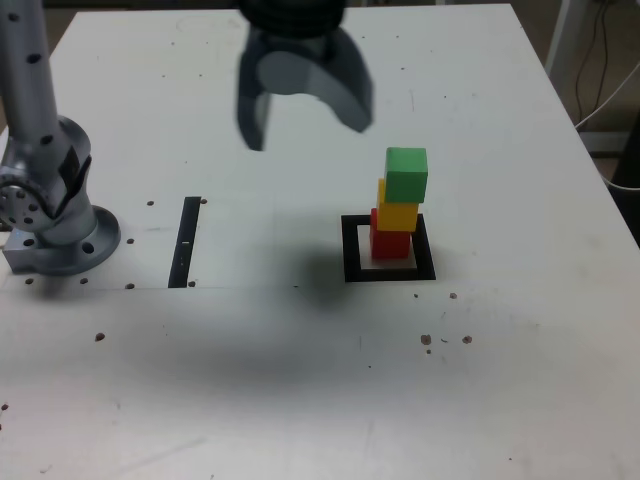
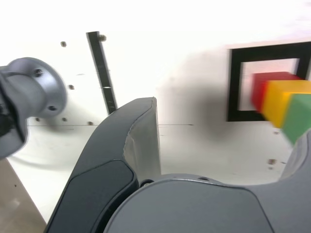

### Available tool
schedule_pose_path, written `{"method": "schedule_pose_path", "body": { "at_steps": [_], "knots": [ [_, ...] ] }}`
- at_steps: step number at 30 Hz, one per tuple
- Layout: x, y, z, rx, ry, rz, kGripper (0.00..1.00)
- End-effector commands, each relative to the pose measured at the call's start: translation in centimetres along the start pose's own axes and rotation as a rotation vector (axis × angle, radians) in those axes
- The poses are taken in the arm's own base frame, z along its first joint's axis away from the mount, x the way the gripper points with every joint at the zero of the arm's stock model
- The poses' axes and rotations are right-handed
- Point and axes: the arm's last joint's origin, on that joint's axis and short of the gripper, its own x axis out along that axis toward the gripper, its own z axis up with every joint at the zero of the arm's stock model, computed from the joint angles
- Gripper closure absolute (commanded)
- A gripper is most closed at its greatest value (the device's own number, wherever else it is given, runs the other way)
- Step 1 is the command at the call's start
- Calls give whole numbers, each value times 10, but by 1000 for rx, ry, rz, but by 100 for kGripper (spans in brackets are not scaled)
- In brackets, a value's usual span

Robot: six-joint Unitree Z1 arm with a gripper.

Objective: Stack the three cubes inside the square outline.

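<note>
Three cubes stand in one stack inside the square outline (image 1: 388, 272): the red cube (image 1: 390, 242) at the bottom, the yellow cube (image 1: 398, 212) on it, the green cube (image 1: 406, 174) on top, each a little offset. My gripper (image 1: 305, 115) hangs open and empty above the table, up and toward the exterior view's left of the stack, clear of it. The wrist view shows the stack: red cube (image 2: 265, 87), yellow cube (image 2: 282, 102), green cube (image 2: 299, 116), in the square outline (image 2: 234, 87), beyond one dark finger (image 2: 131, 141).
A narrow black strip (image 1: 186, 242) lies on the white table (image 1: 300, 380) between the arm's grey base (image 1: 55, 235) and the outline. Small dark specks and screw holes dot the tabletop. Cables hang past the table's edge at the exterior view's right.
</note>
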Motion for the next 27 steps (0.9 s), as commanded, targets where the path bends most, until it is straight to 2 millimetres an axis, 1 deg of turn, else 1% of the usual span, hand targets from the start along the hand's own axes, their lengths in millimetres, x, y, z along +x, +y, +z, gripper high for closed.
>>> {"method": "schedule_pose_path", "body": {
  "at_steps": [1, 7, 11, 14, 20, 27],
  "knots": [
    [3, 1, -18, -14, -5, 0, 1],
    [25, 0, -61, -47, 12, 2, 1],
    [46, -2, -81, -54, 32, -6, 0],
    [62, -4, -87, -56, 37, -16, 0],
    [91, -8, -92, -57, 47, -50, 0],
    [110, -11, -97, -57, 49, -71, 0]
  ]
}}
